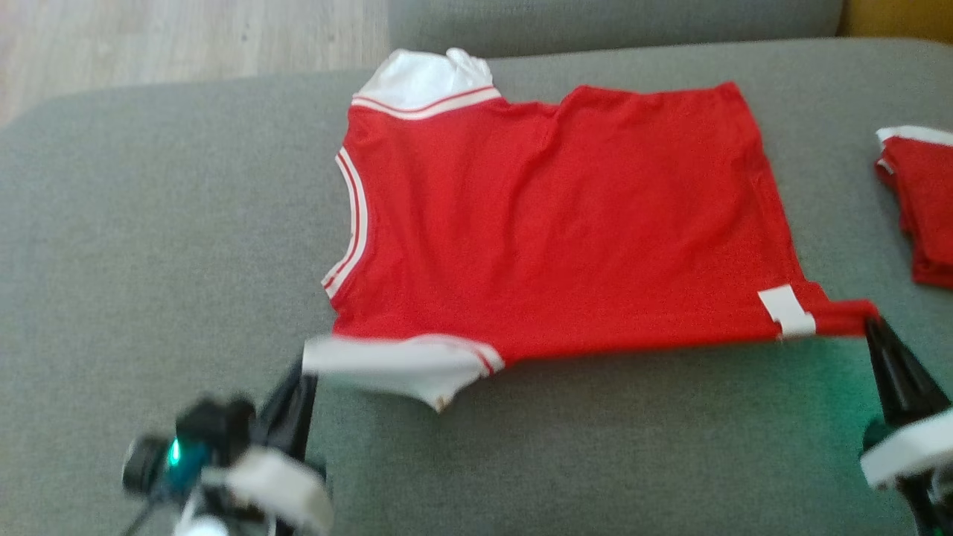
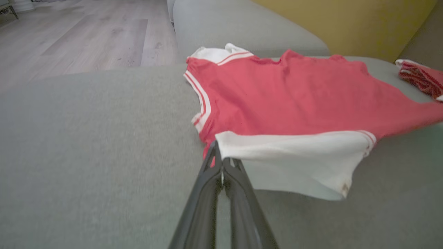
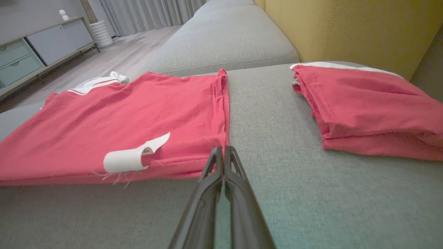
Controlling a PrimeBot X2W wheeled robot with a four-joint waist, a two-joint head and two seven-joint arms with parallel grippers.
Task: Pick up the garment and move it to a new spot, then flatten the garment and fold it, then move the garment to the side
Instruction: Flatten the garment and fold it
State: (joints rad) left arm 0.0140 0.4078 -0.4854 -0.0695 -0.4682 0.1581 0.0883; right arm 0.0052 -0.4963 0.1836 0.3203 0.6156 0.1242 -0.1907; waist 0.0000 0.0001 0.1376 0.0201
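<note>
Garment (image 1: 558, 223): a red top with white sleeves, spread across the grey sofa seat (image 1: 149, 260) in the head view, long axis running left to right, collar end toward the left, hem toward the right. Pinched along the near edge at both ends: left jaws closed on the near white sleeve (image 1: 387, 365), right jaws closed at the near hem corner (image 1: 849, 309), just past a white label (image 1: 785, 309). Stretched taut and a little raised between the two grips, shadow beneath, far edge resting on the cushion. Well apart from a folded red pile (image 1: 923, 216) at the right edge. In the left wrist view: jaws pressed together and clamped on the outer corner of the white sleeve, the rest of the cloth reaching ahead and to the right of the tips, wooden floor (image 2: 86, 34) beyond. In the right wrist view: jaws together, tips at the hem corner and touching the cloth, the body of the top lying ahead and to the left, the folded pile ahead and to the right below a yellow backrest (image 3: 346, 27). Probably still the flattening in hand: one arm at each end of the near long edge, so a matched pull to straighten that edge before letting go. Risk of a skewed edge with uneven travel.
</note>
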